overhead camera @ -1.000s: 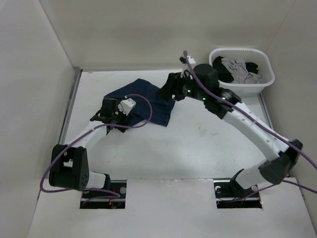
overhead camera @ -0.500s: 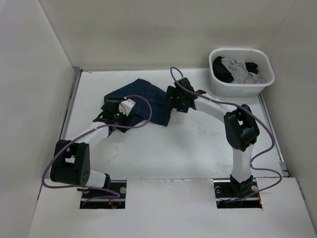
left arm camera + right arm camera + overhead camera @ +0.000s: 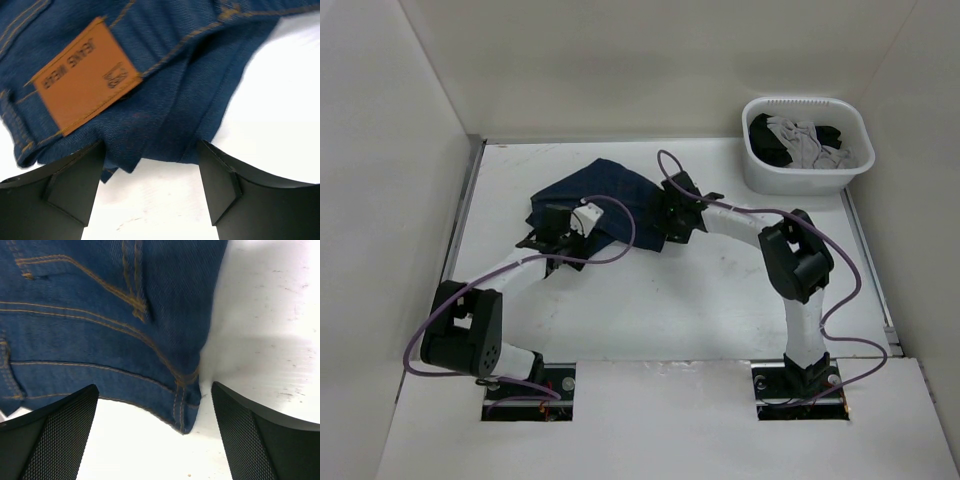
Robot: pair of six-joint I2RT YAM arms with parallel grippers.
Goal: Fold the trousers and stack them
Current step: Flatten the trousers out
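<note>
1. The trousers [image 3: 605, 198] lie as a crumpled dark-blue bundle on the bench, left of centre and toward its far edge. Their orange patch [image 3: 82, 80] faces up.
2. The left gripper [image 3: 150, 172] is at the bundle's near-left edge with its jaws apart, holding nothing. The cloth edge sits just at its fingertips.
3. The right gripper [image 3: 155, 412] is at the bundle's right edge, jaws wide apart. A hem corner lies between them, unclamped.
4. Folding looks far from done, and the outline is uneven. Spreading out, folding and stacking seem to remain.
5. A basket [image 3: 800, 182] of grey and black clothes stands in the far right corner.
</note>
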